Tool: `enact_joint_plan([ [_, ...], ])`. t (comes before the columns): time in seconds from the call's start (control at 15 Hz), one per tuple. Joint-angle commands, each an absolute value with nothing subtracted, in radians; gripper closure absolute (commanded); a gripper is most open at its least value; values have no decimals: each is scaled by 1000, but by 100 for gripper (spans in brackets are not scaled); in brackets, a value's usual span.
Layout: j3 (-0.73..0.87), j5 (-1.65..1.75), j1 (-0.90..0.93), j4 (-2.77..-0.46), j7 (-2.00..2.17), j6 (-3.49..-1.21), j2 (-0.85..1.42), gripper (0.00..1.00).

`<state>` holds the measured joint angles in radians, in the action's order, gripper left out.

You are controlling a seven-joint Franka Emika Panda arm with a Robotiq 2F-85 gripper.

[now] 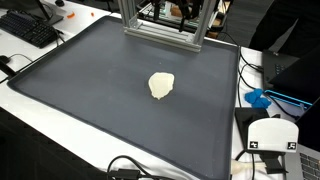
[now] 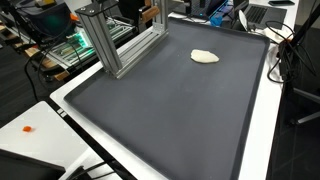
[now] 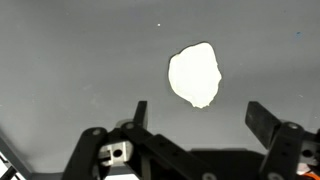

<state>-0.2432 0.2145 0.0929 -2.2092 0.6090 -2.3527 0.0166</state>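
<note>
In both exterior views a pale lump [image 1: 161,85] lies alone on the dark mat [image 2: 180,110]. In the wrist view the gripper [image 3: 196,118] hangs above it, jaws wide, holding nothing. It seems the approach step; next it must descend over the lump.

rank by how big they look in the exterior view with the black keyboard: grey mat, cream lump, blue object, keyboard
1. grey mat, by far the largest
2. keyboard, partly cut off by the frame
3. cream lump
4. blue object, close to the lump in apparent size and partly hidden, so that order is unsure
</note>
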Motion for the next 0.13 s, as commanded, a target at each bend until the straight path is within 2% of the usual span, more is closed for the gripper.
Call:
enact_joint_plan([
  [0.0, -212, 212, 123, -2207, 606, -2351, 16, 0],
  [0.07, -212, 212, 123, -2206, 606, -2351, 16, 0],
])
